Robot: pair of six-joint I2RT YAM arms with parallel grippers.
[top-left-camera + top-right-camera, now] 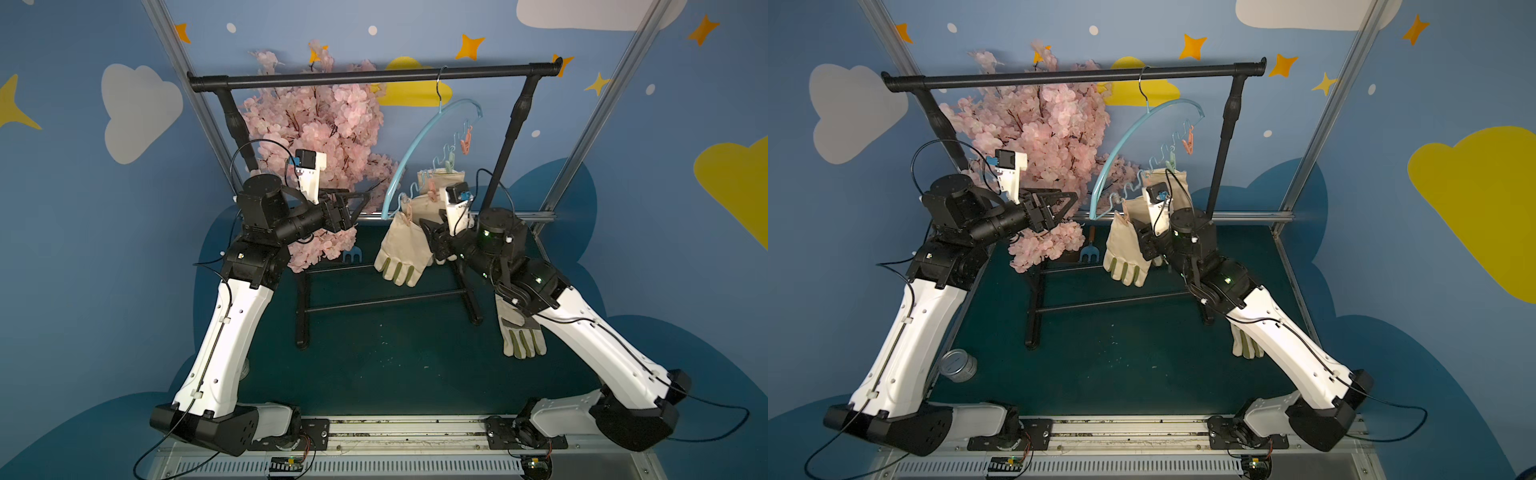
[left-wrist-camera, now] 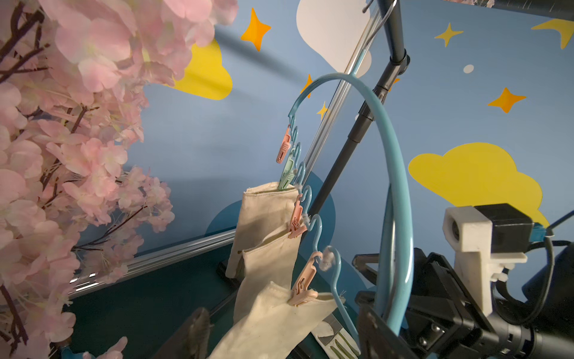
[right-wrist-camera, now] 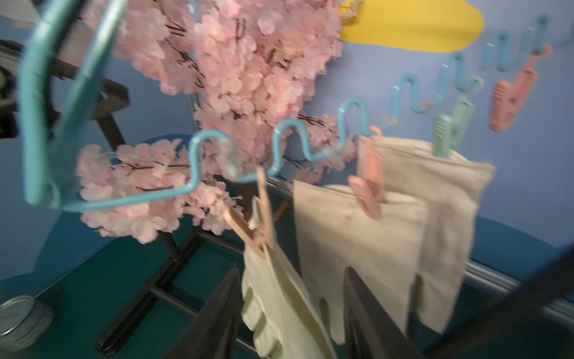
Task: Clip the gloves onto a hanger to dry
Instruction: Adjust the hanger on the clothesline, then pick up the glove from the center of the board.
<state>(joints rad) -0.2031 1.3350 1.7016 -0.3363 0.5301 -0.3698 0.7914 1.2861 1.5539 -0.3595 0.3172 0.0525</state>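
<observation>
The light-blue hanger [image 1: 417, 137] [image 1: 1121, 138] hangs tilted by its wire hook from the black rack bar. Three cream gloves are pegged to its wavy bar: the front one [image 1: 399, 249] [image 2: 279, 320] [image 3: 279, 295], a middle one [image 1: 424, 203] [image 3: 351, 236] and a back one [image 1: 444, 176] [image 3: 447, 202]. One pink peg [image 3: 512, 102] hangs free. Another glove [image 1: 519, 332] [image 1: 1246, 345] lies on the table under my right forearm. My left gripper [image 1: 359, 205] [image 2: 281, 310] is open beside the hanger's low end. My right gripper [image 1: 430, 235] [image 3: 290, 272] is open, just to the right of the front glove's cuff.
The black garment rack [image 1: 374, 77] stands mid-table, its foot bars [image 1: 386, 301] on the green mat. A pink blossom tree [image 1: 324, 133] crowds my left arm. A small blue rake [image 1: 1088, 251] lies behind the rack and a metal tin [image 1: 959, 365] sits at the mat's left edge.
</observation>
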